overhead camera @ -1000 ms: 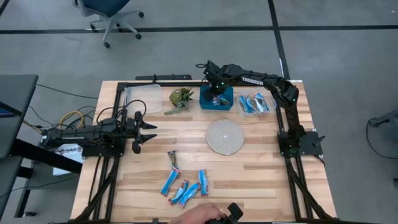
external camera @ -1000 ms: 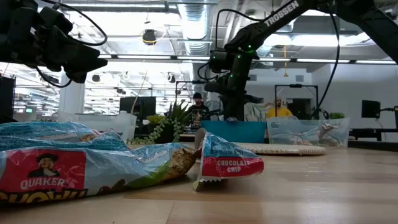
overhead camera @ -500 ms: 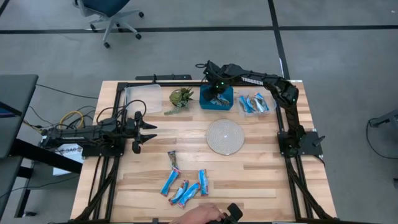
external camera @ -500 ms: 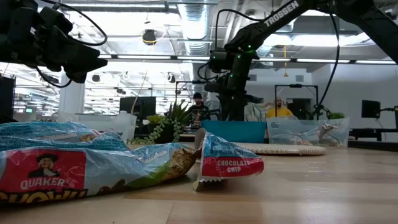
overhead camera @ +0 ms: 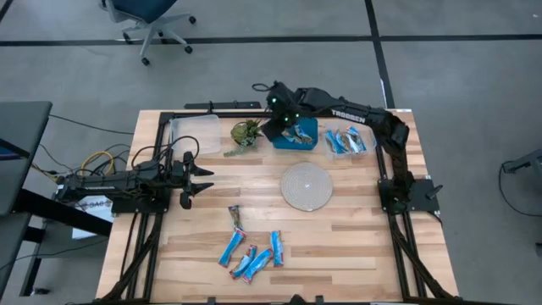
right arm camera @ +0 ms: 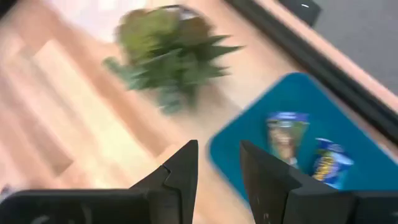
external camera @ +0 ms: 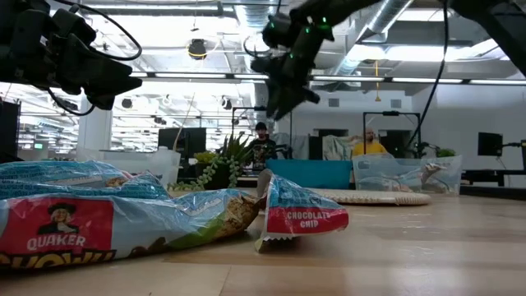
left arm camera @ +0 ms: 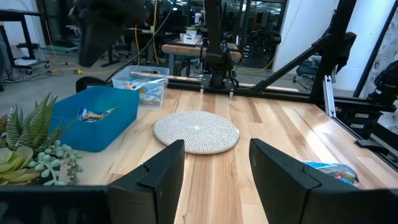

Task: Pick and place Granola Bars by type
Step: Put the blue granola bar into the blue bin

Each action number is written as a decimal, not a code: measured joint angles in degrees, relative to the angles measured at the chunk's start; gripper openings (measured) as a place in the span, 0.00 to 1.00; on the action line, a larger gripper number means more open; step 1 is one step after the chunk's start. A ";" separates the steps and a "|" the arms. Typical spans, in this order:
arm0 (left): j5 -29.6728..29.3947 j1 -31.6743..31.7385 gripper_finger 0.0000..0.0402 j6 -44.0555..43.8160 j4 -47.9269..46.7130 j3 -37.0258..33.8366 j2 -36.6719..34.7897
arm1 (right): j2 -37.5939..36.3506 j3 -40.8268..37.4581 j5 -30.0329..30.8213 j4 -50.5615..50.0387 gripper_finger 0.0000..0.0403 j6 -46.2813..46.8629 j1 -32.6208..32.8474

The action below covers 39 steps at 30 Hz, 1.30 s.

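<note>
I see right gripper [overhead camera: 269, 119] upper centre of high view, raised over left edge of blue bin [overhead camera: 296, 140], fingers parted, empty. Two bars [right arm camera: 283, 137] lie in bin. Clear tub [overhead camera: 347, 141] right of it holds more. Loose bars [overhead camera: 251, 251] lower centre of table. Left gripper [overhead camera: 188, 174] centre-left, jaws apart, holding nothing.

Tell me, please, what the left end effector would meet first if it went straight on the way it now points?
Probably the round woven mat: the left end effector, fingers open, frames it dead ahead across bare table. If its line runs above the tabletop, it might pass over the mat.
</note>
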 joint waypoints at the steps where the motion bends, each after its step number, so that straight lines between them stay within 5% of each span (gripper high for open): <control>1: 0.00 0.01 0.43 0.01 -0.01 0.00 -0.02 | -0.10 0.43 0.00 -0.49 0.27 -0.28 1.02; 17: 0.00 0.00 0.43 0.01 -0.01 0.00 -0.02 | -1.68 1.76 -0.13 -5.63 0.27 -8.71 17.42; 39: 0.01 0.00 0.43 0.01 0.01 0.00 -0.02 | -29.74 -49.18 -0.05 29.60 0.27 4.88 31.97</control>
